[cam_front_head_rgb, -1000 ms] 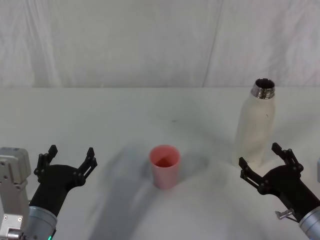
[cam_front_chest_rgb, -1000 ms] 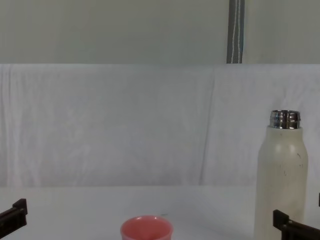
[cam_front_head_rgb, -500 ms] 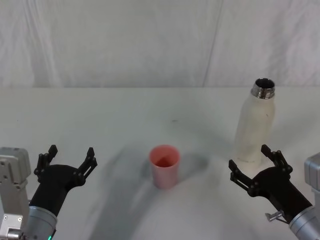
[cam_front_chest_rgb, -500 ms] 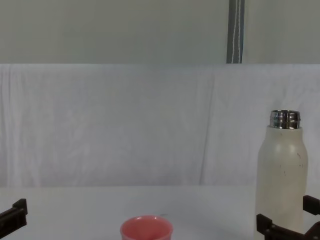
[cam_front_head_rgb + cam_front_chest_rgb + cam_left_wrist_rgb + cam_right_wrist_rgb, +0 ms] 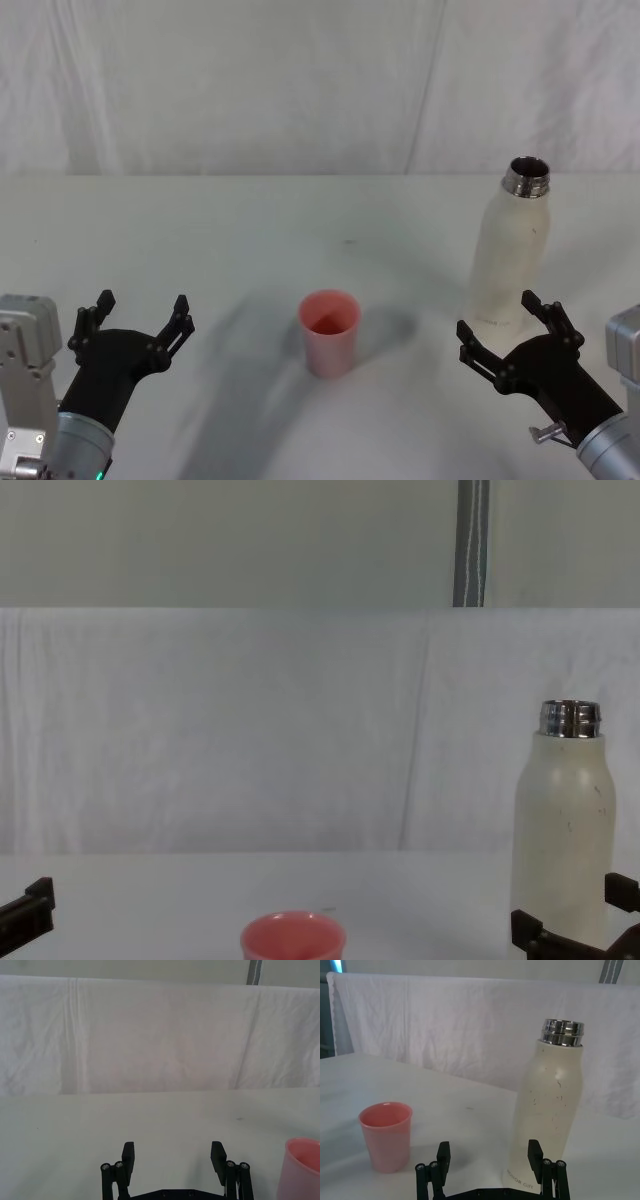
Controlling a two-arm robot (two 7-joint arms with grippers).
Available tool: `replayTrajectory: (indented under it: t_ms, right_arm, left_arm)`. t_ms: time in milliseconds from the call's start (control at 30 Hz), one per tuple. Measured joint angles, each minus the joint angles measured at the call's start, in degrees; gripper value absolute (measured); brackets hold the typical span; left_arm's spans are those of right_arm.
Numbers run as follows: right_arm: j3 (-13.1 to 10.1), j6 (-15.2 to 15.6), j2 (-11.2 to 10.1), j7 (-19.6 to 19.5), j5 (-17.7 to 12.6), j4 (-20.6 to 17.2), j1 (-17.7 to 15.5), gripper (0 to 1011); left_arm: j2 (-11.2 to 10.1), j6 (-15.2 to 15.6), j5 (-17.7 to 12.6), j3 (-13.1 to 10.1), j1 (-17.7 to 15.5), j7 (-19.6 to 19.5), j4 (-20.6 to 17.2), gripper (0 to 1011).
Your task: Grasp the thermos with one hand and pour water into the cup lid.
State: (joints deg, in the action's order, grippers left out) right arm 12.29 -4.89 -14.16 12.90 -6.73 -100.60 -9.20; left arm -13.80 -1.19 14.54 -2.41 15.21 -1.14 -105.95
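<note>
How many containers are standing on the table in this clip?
2. The cup lid stands near the middle of the table; the thermos stands upright on the robot's right, just beyond the open right gripper.

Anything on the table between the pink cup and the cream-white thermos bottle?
Nothing: in the head view, bare white table runs from the salmon-pink cup lid to the cream-white speckled thermos.

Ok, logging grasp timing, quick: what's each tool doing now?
Left tool: open, empty, near table's left.
Right tool: open, empty, just before the tall cream-white speckled thermos.
</note>
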Motion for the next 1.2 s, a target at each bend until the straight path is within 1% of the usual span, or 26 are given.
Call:
replayTrajectory:
  t_ms: [1200]
  right_arm:
    - [-0.1, -0.1, -0.1, 0.1, -0.2, 0.1, 0.0, 1001]
  left_arm:
    - [0.0, 0.0, 0.0, 0.0, 0.0, 0.0, 0.0, 1001]
